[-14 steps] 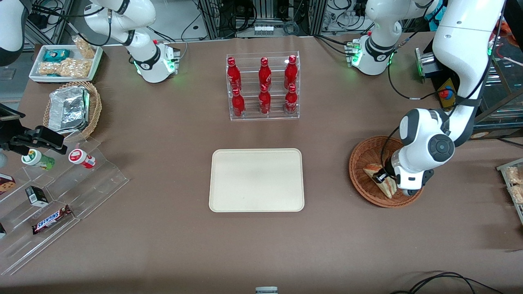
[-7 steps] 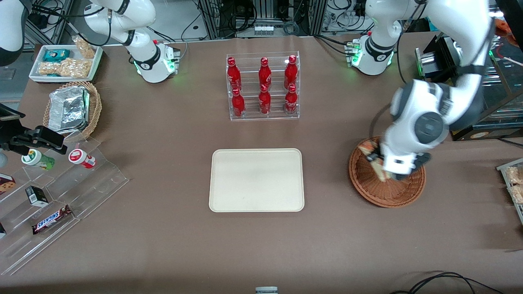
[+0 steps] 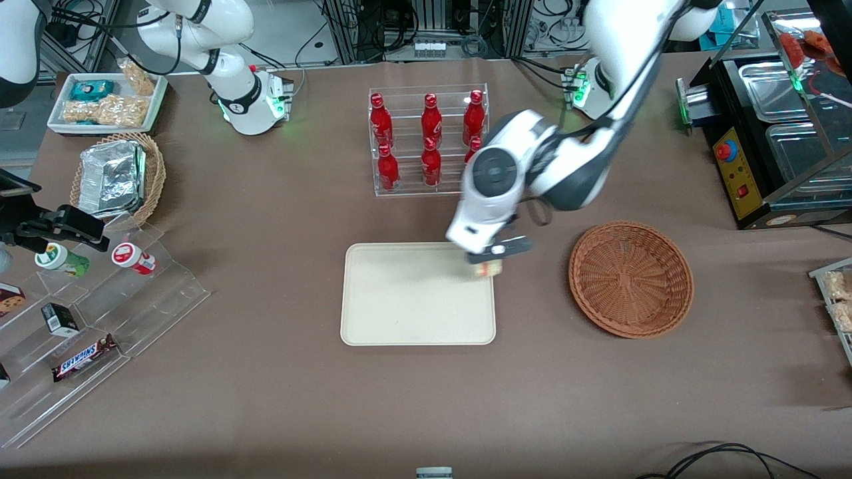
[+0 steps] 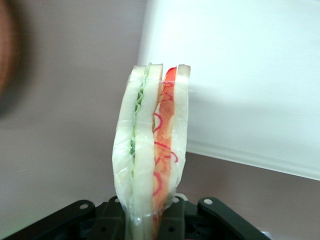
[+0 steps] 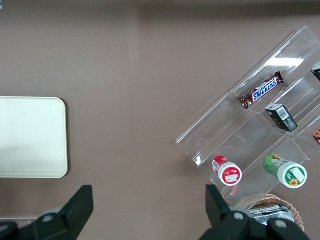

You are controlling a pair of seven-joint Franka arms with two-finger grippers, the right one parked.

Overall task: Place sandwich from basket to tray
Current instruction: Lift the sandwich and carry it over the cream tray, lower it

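Front view: the left arm's tool [image 3: 489, 256] hung over the corner of the tray [image 3: 399, 319] nearest the basket [image 3: 630, 279], pinching the sandwich [image 3: 488, 269], which was held in the air above the tray's rim. The basket stood apart on the desk [image 3: 266, 399], toward the working arm's end, with nothing visible in it. The bottle rack [image 3: 429, 143] stood farther from the camera than the tray. In the left wrist view, the sandwich [image 4: 152, 155] stood on edge, clamped at its base between the black fingers [image 4: 172, 220], over the tray's [image 4: 250, 75] edge.
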